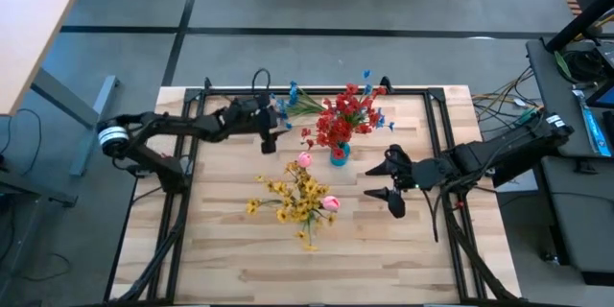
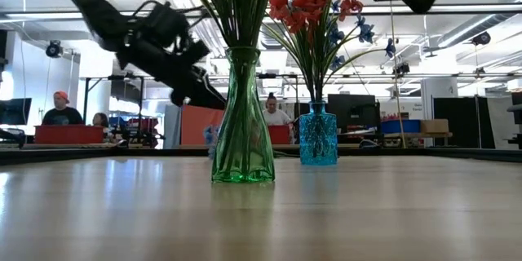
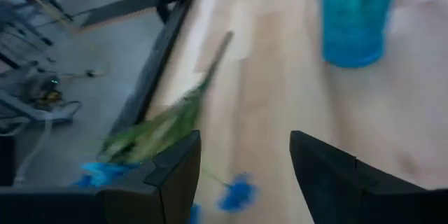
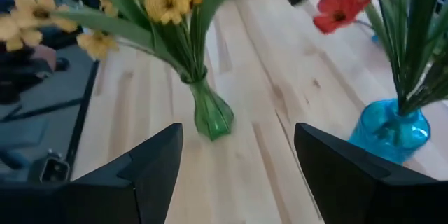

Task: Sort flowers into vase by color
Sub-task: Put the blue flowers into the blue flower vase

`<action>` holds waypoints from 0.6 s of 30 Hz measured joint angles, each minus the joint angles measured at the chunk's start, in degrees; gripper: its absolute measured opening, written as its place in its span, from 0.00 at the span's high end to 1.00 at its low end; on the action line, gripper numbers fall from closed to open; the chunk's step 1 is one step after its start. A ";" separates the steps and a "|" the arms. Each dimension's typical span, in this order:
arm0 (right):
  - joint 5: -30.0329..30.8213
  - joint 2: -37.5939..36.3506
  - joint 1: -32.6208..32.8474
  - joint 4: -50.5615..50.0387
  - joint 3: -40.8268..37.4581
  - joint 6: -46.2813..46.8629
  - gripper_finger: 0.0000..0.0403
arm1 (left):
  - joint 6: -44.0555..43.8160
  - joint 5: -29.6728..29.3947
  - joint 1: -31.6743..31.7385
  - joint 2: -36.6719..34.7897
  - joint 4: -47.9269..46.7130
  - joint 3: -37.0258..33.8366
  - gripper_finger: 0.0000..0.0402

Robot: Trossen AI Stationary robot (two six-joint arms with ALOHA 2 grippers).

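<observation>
Flowers fill two vases on the wooden table in the high view: a red bunch with a few blue blooms stands in the blue vase near the far middle, and a yellow bunch with two pink buds spreads over the second vase nearer the front. One blue sprig lies flat on the boards by the far edge, just beside the left gripper. The left arm reaches in from the left side with its fingers pointing toward that sprig. The right arm comes from the right, and the right gripper hangs spread wide, well apart from both vases.

Seen from table height, the green vase stands in front holding green stems, and the blue vase stands just behind to its right with red blooms on top. Both arms hang dark above them.

From the left wrist, the two fingers stand apart with nothing between them; the blue sprig lies on the wood just beyond them, its green stem pointing away, and the blue vase is farther off.

From the right wrist, the fingers are spread and empty, with the green vase and its yellow blooms ahead on one side and the blue vase with red blooms on the other.
</observation>
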 joint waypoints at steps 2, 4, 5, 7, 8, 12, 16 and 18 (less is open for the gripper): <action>0.04 0.00 -0.54 1.05 -0.01 0.02 0.33 | 2.41 0.01 1.65 2.47 0.28 2.05 0.49; 0.11 0.17 -1.49 3.78 -0.01 0.03 0.33 | 4.34 0.12 3.01 5.35 0.11 4.18 0.49; 0.07 0.20 -1.99 4.44 -0.01 0.03 0.33 | 5.13 0.74 3.63 6.82 0.21 5.33 0.49; 0.09 0.27 -3.07 5.36 -0.01 -0.07 0.33 | 5.42 3.78 4.93 9.59 -0.30 7.49 0.49; 0.09 0.34 -3.68 5.62 -0.01 -0.08 0.33 | 5.38 5.40 5.61 10.89 -0.64 8.82 0.49; 0.06 0.35 -5.82 5.36 -0.01 0.58 0.33 | 4.42 11.92 8.71 16.21 -6.52 14.55 0.48; 0.04 0.35 -7.13 5.57 -0.01 1.02 0.33 | 3.92 13.61 9.59 20.44 -14.28 20.78 0.43; 0.02 0.35 -7.60 6.22 -0.01 1.12 0.33 | 4.25 14.67 9.59 21.84 -17.36 22.89 0.40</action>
